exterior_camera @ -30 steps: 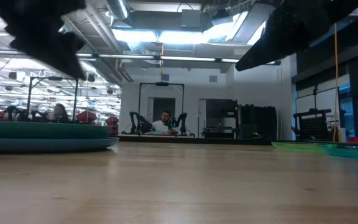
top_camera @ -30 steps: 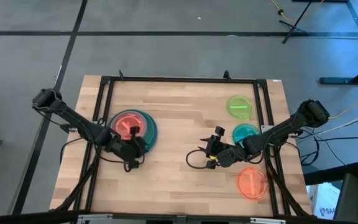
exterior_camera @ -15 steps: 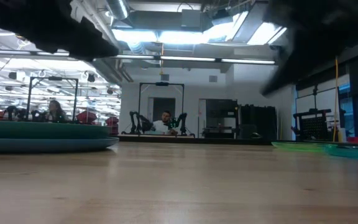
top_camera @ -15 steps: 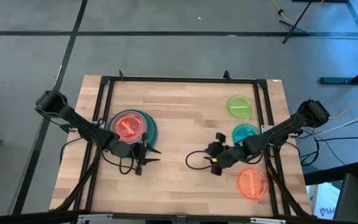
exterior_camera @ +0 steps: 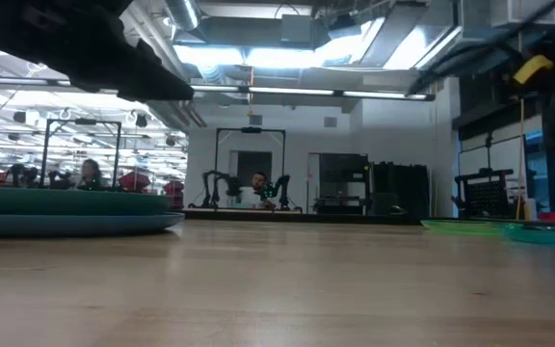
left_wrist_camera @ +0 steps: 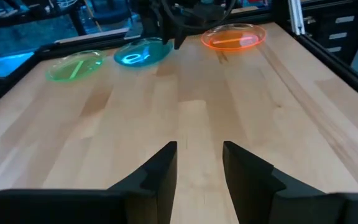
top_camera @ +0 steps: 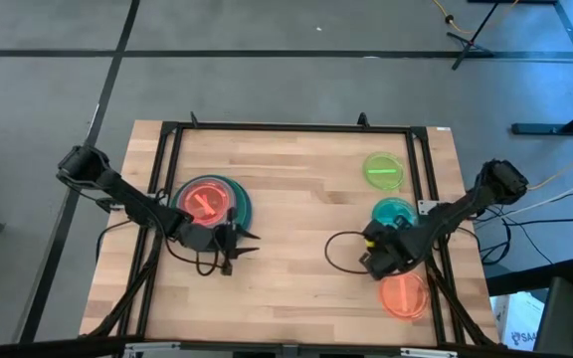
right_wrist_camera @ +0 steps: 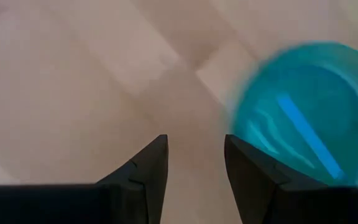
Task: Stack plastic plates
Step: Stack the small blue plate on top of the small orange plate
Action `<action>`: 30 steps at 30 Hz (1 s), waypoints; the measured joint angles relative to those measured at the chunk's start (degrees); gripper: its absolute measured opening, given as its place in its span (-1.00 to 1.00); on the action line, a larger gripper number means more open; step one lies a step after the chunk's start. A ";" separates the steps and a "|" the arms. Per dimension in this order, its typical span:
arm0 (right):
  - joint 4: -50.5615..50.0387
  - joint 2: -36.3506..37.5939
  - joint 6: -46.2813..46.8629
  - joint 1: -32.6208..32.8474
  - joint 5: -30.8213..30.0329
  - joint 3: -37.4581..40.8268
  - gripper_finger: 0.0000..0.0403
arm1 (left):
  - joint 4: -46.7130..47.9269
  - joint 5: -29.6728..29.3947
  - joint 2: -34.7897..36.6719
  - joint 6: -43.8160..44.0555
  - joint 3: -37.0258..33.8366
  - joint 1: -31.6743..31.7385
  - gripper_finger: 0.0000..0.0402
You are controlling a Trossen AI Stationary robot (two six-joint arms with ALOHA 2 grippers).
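Note:
A stack of plates [top_camera: 212, 204] sits on the table's left half, a small translucent orange-red plate on top of larger teal and blue ones; the low view shows it as the stack [exterior_camera: 66, 214]. Three small plates lie flat on the right: a lime plate [top_camera: 383, 171], a teal plate [top_camera: 394, 212] and an orange plate [top_camera: 403, 293]. My left gripper [top_camera: 237, 244] is open just right of the stack, above bare wood [left_wrist_camera: 199, 168]. My right gripper [right_wrist_camera: 196, 168] [top_camera: 378, 255] is open and hangs over bare wood beside the teal plate [right_wrist_camera: 303, 118], between it and the orange plate.
A black frame [top_camera: 286, 127] runs around the tabletop. Bare wood [top_camera: 296, 199] lies between the stack and the three small plates. Cables loop above the table near each gripper. The left wrist view shows the lime plate [left_wrist_camera: 74, 65], teal plate [left_wrist_camera: 143, 51] and orange plate [left_wrist_camera: 234, 37] across the table.
My right gripper has moved toward the table's right edge, from the middle of the table to a spot between the teal and orange plates. My left gripper has shifted a little to the right, away from the stack. The plates have stayed in place.

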State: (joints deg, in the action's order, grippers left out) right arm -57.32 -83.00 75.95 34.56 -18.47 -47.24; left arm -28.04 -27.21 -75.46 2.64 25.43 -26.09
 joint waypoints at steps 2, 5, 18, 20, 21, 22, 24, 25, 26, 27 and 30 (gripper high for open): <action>-0.97 -0.33 2.56 0.51 -0.78 0.51 -0.26 | 0.00 -0.06 0.00 0.20 0.00 0.21 -0.39; 0.06 -0.63 3.33 0.19 -0.57 3.39 -0.26 | 0.01 -0.10 0.00 0.76 0.00 0.20 -0.39; 10.45 -0.31 5.25 -0.81 -3.03 14.54 -0.33 | 0.10 -1.31 0.02 1.37 0.02 1.22 -0.39; 10.67 -0.38 4.68 -0.69 -3.73 14.58 -0.44 | 0.12 -1.31 0.02 1.51 0.02 1.35 -0.39; 10.92 -0.39 4.24 -0.70 -3.89 14.60 -0.50 | 0.10 -1.30 0.02 1.51 0.02 1.34 -0.39; 11.24 -0.39 3.55 -0.71 -3.99 14.63 -0.58 | 0.10 -1.28 0.02 1.49 0.02 1.33 -0.39; 11.72 -0.42 3.08 -0.71 -4.19 14.62 -0.73 | 0.12 -1.28 0.02 1.48 0.02 1.31 -0.39; 11.83 -0.46 2.99 -0.71 -4.32 14.64 -0.80 | 0.12 -1.28 0.02 1.48 0.02 1.31 -0.39; 11.87 -0.46 2.63 -0.71 -4.48 14.64 -0.86 | 0.12 -1.28 0.02 1.48 0.02 1.33 -0.39; 12.03 -0.46 1.79 -0.73 -4.69 14.68 -0.92 | 0.12 -1.28 0.02 1.48 0.02 1.32 -0.39; 13.38 -0.46 -1.47 -0.75 -5.77 14.53 -0.97 | 0.12 -1.28 0.02 1.48 0.02 1.31 -0.39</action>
State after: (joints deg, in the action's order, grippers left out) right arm -43.94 -83.46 74.48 33.80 -24.24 -32.71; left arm -27.92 -28.49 -75.44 4.12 25.45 -24.77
